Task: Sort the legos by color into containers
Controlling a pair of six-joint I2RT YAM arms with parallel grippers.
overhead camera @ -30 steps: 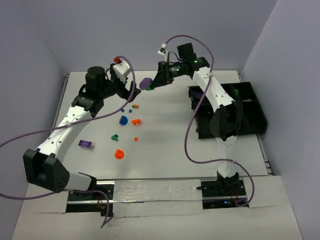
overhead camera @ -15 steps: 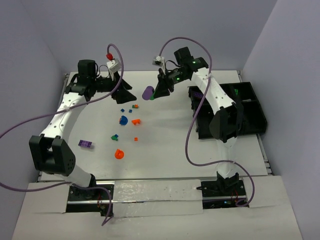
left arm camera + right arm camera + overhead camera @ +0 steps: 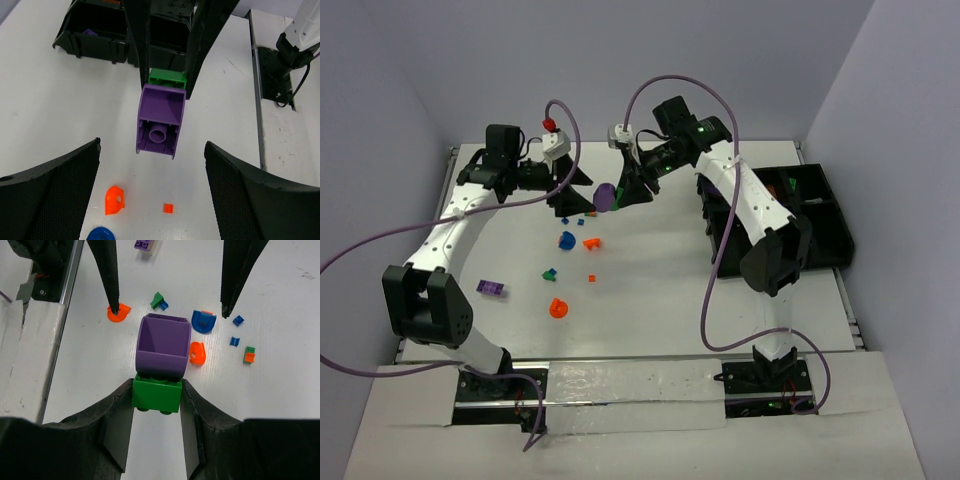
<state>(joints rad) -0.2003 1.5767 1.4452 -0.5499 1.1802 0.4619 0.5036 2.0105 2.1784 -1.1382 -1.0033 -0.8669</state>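
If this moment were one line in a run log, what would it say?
right jaws: shut on green brick, purple piece attached | left jaws: open, facing purple piece

**Tight round the purple block, arm and tray beyond**

My left pincer (image 3: 169,311) stands spread, and the purple block (image 3: 159,120) hangs between its fingers (image 3: 55,195) with free air on both flanks. Behind the block there is no way through: the green brick (image 3: 167,77) sits against it, pinched by my right pincer (image 3: 156,390), and past that my right arm (image 3: 750,200) and its cable (image 3: 710,270) span the air toward the black tray (image 3: 830,255). Below the block and on its near side, loose legos (image 3: 566,239) dot the table (image 3: 660,300), so a low sweep meets them. Past those the table is bare; beyond the block are my right arm and the black tray.
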